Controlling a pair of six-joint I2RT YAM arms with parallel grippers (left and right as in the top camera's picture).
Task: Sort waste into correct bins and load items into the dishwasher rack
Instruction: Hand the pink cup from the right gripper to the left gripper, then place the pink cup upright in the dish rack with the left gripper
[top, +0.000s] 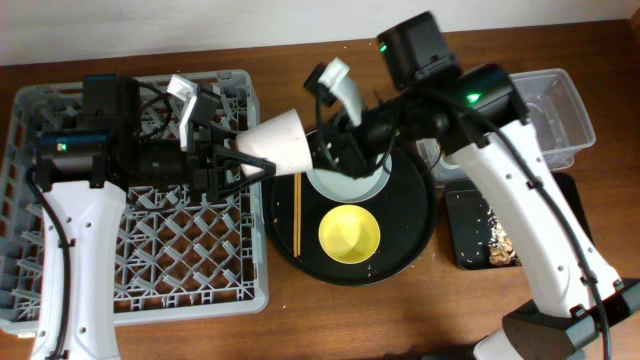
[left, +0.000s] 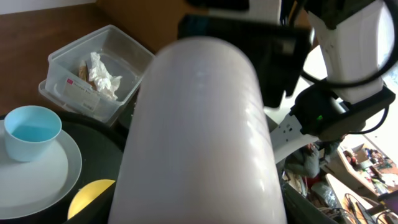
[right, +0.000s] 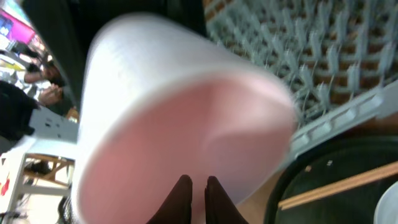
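Observation:
The pink cup (top: 280, 140) hangs on its side in the air between the dishwasher rack (top: 60, 290) and the round black tray. My left gripper (top: 243, 160) grips its base end; the cup (left: 199, 137) fills the left wrist view and hides the jaws. My right gripper (top: 322, 152) is at its open mouth, fingers nearly together. The blue cup (left: 32, 132) stands on the pale plate (left: 53, 180); the plate also shows in the overhead view (top: 350, 187). The yellow bowl (top: 349, 233) and chopsticks (top: 296, 213) lie on the round tray. The napkin (left: 102, 78) lies in the clear tub (top: 560, 115).
The round black tray (top: 405, 245) sits right of the rack. The shallow black tray (top: 470, 215), holding beige scraps (top: 500, 245), lies at the right below the clear tub. Both arms cross above the round tray and the rack's right edge.

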